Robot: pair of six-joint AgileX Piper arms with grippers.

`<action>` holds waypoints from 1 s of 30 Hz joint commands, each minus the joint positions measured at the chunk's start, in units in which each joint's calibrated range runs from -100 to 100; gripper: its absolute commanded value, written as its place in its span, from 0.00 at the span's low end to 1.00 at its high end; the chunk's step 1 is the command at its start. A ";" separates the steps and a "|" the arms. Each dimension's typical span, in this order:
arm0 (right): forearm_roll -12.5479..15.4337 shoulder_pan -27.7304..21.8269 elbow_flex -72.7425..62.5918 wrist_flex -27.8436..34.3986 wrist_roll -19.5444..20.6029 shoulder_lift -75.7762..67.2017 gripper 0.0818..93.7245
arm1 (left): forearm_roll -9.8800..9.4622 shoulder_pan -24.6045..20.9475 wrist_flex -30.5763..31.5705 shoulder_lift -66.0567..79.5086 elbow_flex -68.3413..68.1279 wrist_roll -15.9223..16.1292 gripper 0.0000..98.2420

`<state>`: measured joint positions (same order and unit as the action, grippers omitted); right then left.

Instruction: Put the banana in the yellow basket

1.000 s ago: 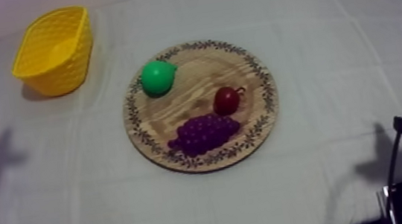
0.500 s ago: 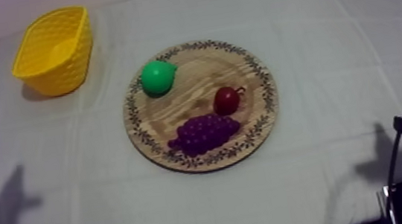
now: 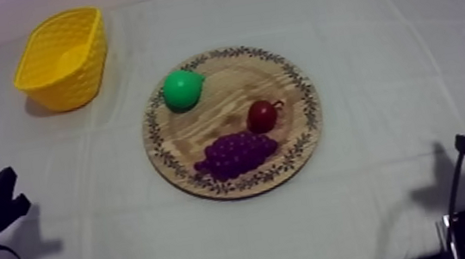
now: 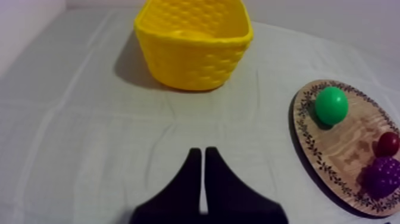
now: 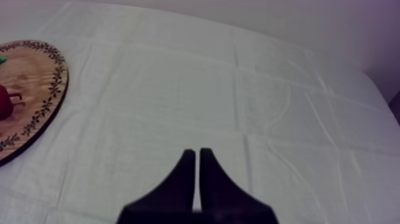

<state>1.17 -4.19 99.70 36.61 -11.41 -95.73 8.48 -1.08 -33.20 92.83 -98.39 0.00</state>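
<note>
Counter [image 3: 382, 58] under a grey-white cloth, seen from beside the rig. The yellow basket [image 3: 65, 87], a woven oval tub with a flared rim, stands at the far left corner, well apart from the round wooden board [image 3: 223, 98] at the centre (pale grain, dark leaf pattern round the rim); what the basket holds cannot be told from here. On the board lie a green pear [image 3: 182, 90] at its far left, a small red fruit [image 3: 262, 116] right of the middle, and a purple bunch of grapes [image 3: 235, 154] at the near edge, just beside the red fruit. Left tool [image 4: 203, 152]: fingers pressed together into a narrow wedge, clenched on nothing, above bare cloth on the near side of the basket. Right tool [image 5: 197, 154]: likewise clenched and holding nothing, over bare cloth to the right of the board.
</note>
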 commanded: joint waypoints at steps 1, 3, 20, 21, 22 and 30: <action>-0.02 -0.02 -0.03 0.00 0.01 -0.02 0.00 | -2.29 0.47 -0.90 1.97 -0.01 -2.50 0.00; -0.02 -0.02 -0.03 0.00 0.01 -0.02 0.00 | -3.34 1.03 -1.57 3.64 0.03 -3.08 0.00; -0.02 -0.02 -0.03 0.00 0.01 -0.02 0.00 | -4.49 2.48 -1.65 6.90 -0.16 -3.25 0.00; -0.02 -0.02 -0.03 0.00 0.01 -0.02 0.00 | -4.49 2.48 -1.64 6.91 -0.16 -3.35 0.00; -0.02 -0.02 -0.03 0.00 0.01 -0.02 0.00 | -4.49 2.48 -1.64 6.91 -0.16 -3.42 0.00; -0.02 -0.02 -0.03 0.00 0.01 -0.02 0.00 | -4.49 2.49 -1.64 6.92 -0.16 -3.58 0.00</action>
<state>1.17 -4.19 99.70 36.61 -11.42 -95.73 3.97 1.42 -34.89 99.75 -98.54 -3.58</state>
